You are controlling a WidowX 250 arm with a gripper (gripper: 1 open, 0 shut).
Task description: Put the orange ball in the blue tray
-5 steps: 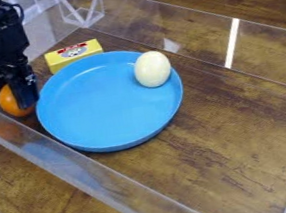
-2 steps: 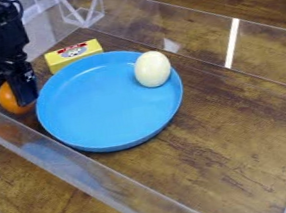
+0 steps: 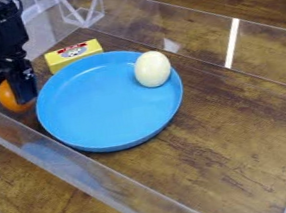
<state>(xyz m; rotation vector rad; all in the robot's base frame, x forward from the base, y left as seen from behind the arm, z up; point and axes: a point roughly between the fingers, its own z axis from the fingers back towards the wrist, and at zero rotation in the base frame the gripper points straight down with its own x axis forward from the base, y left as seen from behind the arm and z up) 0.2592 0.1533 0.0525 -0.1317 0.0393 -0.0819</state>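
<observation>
Camera view: ball at my fingertips!

At far left, my claw stands parted around the orange ball; a firm grip I can't confirm. And the blue tray lies just right of both, so rightward it must go!

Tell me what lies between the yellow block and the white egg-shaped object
Between the yellow block and the white egg-shaped object, the camera view shows part of the blue tray.
</observation>
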